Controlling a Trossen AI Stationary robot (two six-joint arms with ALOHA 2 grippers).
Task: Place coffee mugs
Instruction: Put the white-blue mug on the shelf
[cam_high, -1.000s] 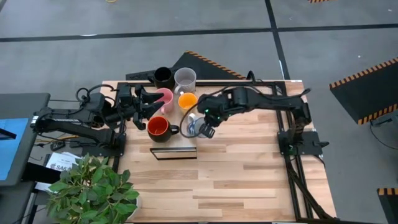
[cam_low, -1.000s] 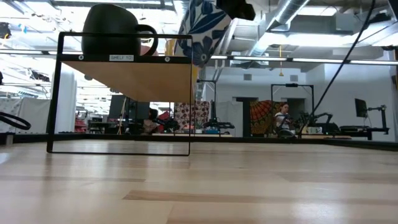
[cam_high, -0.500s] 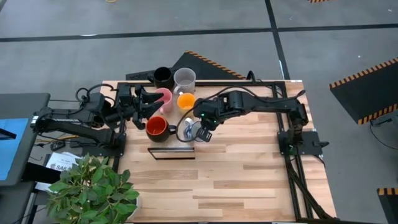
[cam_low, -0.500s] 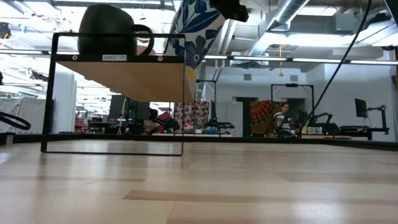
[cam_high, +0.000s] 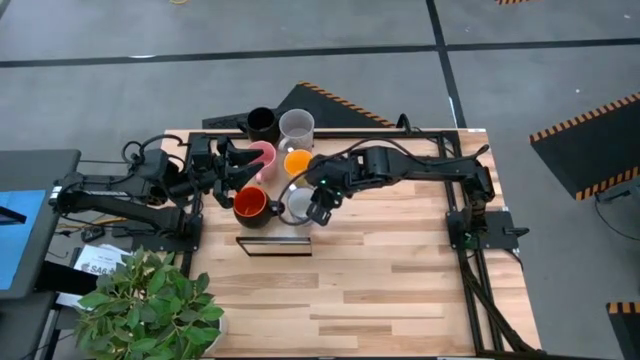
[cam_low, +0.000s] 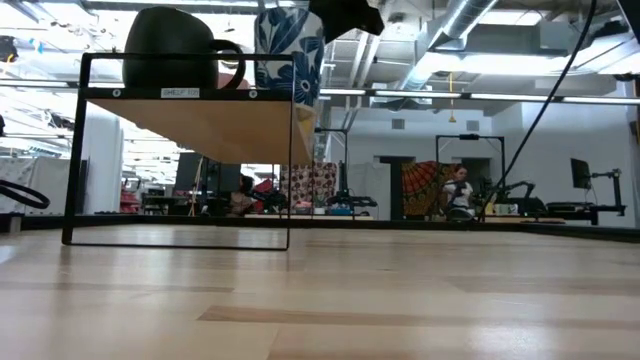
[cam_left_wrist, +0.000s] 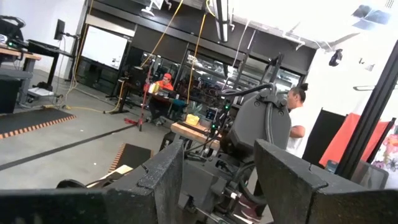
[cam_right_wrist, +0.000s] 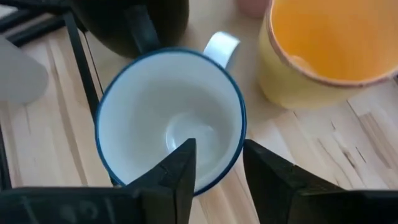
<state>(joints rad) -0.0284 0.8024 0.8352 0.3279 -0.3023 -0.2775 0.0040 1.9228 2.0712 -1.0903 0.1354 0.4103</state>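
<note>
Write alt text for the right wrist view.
The right gripper releases the near rim of a white mug with a blue edge, one finger inside, seen from above. An orange-yellow mug stands beside it on the wooden shelf; a dark mug sits beyond.

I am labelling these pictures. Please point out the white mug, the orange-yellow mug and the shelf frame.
white mug (cam_right_wrist: 168, 134): right wrist view, inner bottom.
orange-yellow mug (cam_right_wrist: 329, 37): right wrist view, inside wall.
shelf frame (cam_low: 180, 92): low view, top front bar.

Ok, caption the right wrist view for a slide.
Right gripper releasing the white mug's rim, beside the orange-yellow mug on the shelf.
</note>
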